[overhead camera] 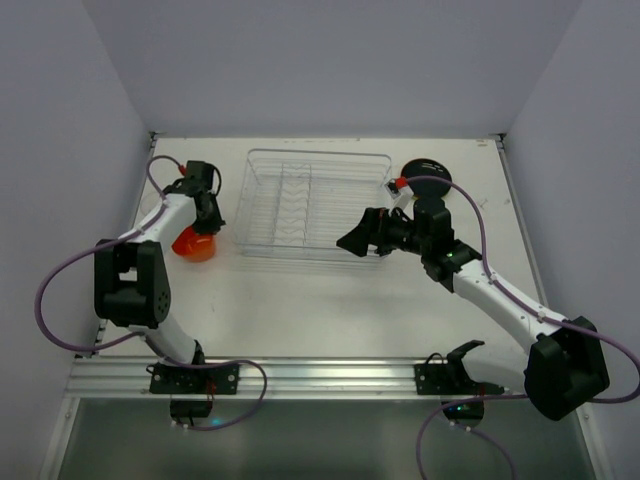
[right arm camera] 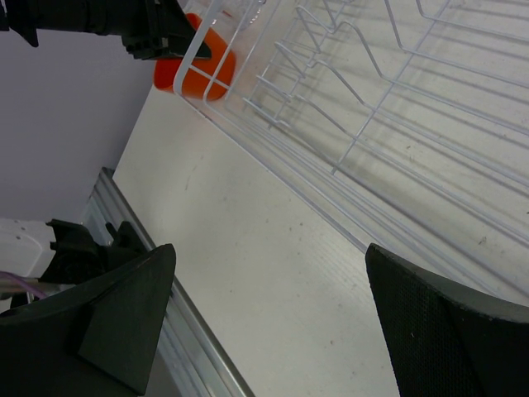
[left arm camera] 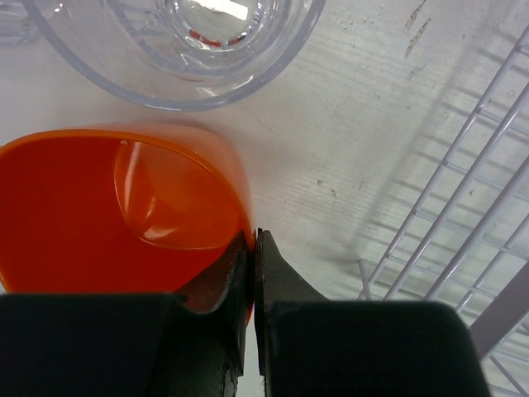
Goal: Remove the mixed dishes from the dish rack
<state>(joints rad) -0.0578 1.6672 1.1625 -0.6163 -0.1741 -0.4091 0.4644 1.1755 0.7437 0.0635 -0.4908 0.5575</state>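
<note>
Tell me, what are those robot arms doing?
They are emptying a rack. The left claw pinches the rim of an orange cup just left of the rack, next to a glass cup. The right claw is open by the rack's near right side and holds nothing. A black plate lies on the table to the right. The rack looks empty.

Wire dish rack [overhead camera: 300, 200] mid-table, orange cup [overhead camera: 193, 245] left of it beside clear glass cup [left arm camera: 178, 41], black plate [overhead camera: 425, 178] at right
</note>
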